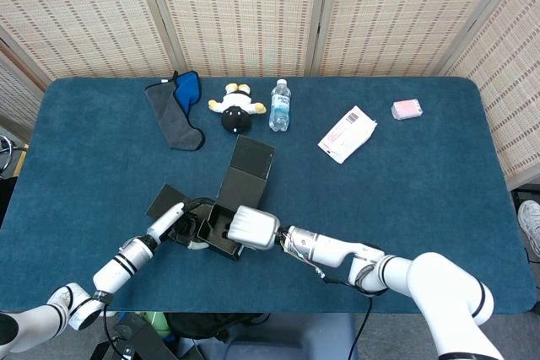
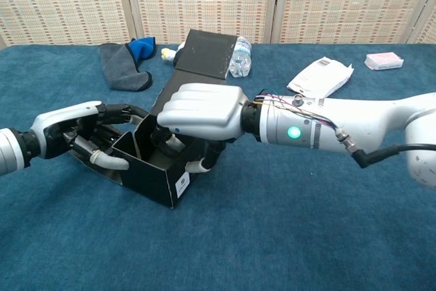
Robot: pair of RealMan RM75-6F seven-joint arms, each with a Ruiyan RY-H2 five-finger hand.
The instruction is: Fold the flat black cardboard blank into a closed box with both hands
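Both hands are working the half-formed box [image 2: 158, 168]: right hand [image 2: 199, 115] gripping its wall, left hand [image 2: 80, 134] holding a side flap (light, stiff card, prob. best gripped at edges).

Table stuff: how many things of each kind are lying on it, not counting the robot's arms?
Black cardboard box: 1
Grey and blue cloth: 1
Plush toy: 1
Water bottle: 1
White paper packet: 1
Small pink packet: 1
Total: 6
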